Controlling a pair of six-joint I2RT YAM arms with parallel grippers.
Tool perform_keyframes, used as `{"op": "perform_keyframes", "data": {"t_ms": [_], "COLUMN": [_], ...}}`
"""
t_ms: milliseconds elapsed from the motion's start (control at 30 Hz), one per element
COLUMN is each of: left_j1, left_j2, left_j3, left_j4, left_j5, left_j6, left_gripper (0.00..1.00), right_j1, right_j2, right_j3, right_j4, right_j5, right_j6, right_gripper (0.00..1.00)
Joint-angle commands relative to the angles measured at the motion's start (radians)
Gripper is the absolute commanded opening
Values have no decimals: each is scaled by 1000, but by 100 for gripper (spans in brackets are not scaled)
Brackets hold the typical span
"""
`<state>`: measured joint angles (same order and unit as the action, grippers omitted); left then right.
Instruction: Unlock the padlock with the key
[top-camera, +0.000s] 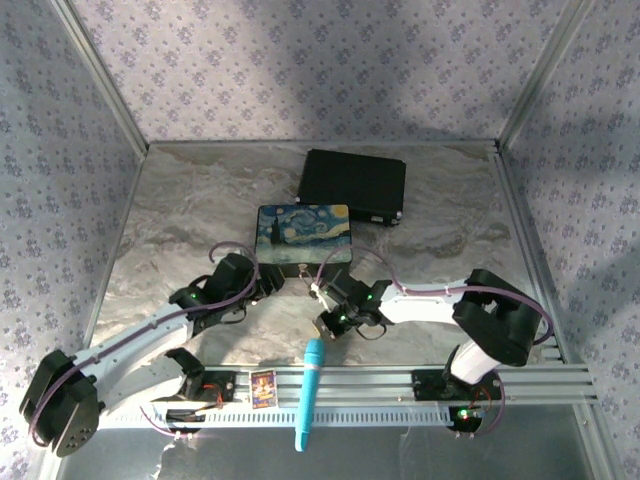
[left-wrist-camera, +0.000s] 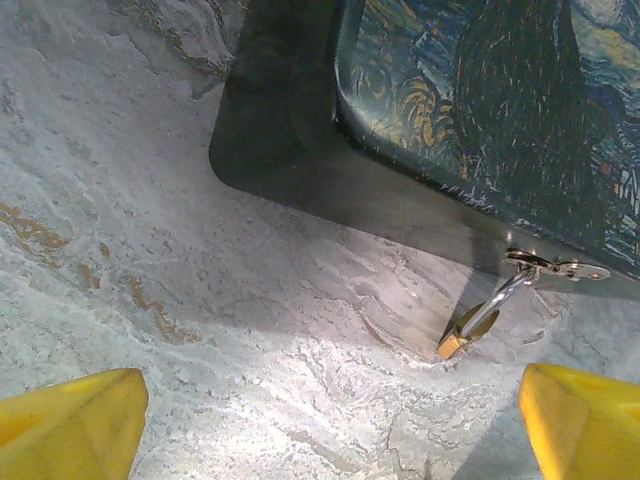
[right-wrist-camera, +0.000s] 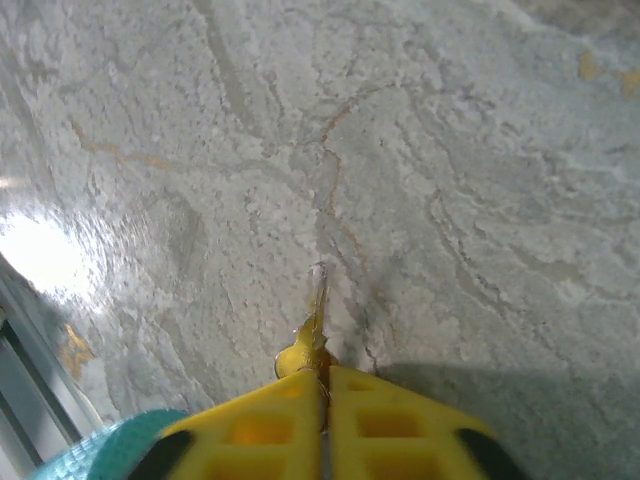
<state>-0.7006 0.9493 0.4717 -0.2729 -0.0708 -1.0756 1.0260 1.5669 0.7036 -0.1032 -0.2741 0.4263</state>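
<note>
On the left, the left gripper (left-wrist-camera: 325, 430) hovers low over the marbled grey table (left-wrist-camera: 200, 300). Its yellow plastic fingers (left-wrist-camera: 70, 425) are spread wide with nothing between them.

Just ahead of it and to the right is the padlock (left-wrist-camera: 455, 343). It is a tiny brass body on a thin, shiny silver shackle, which is hooked through a small metal hasp (left-wrist-camera: 560, 268) on the near side of the painted box (left-wrist-camera: 480, 110). The lock slants down from the hasp, and its lower corner seems to touch the table. The box has rounded corners and a glossy lid with swirling blue and yellow brushwork.

In front of the box, near its right half, the right gripper (right-wrist-camera: 325, 400) has its ribbed yellow fingers pressed together on the key (right-wrist-camera: 317, 315), a thin brass-yellow sliver that points forward, close over the stone-patterned surface.

The key appears to be in hand but not yet at the lock, and the padlock looks closed. The next move probably calls for the left fingers to close on the brass body to steady it. The right arm would then line the key up with the keyhole, which cannot be seen from here. Both parts are tiny and smooth, so slipping looks likely.
</note>
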Motion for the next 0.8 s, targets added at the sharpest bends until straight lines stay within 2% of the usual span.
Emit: {"op": "perform_keyframes", "data": {"t_ms": [0,100,267,600,767], "left_j1": [-5,-5,-21,-81,-105], "left_j2": [-10,3,35,117,131], "left_j3": [-1,-9,-59,-70,-113], "left_j4": [-9,42,233,403,505], "left_j5": [-22,5,55,52,34], "left_j6": [-17,-24,-87,-188,-284], "left_gripper": [95,95,91,86,80], "right_j1": [-7,-33,-96,-131,-157], "right_j2": [13,-3,-13,-18,-41], "right_j3": [-26,-38,-35,29,33], "right_j4": [39,55,49,-14,14], "right_j5": [-30,-38,-64,-80,-123], "right_j6": [25,29,5,-37,-3], "right_gripper": [2,0,0,0,0]}}
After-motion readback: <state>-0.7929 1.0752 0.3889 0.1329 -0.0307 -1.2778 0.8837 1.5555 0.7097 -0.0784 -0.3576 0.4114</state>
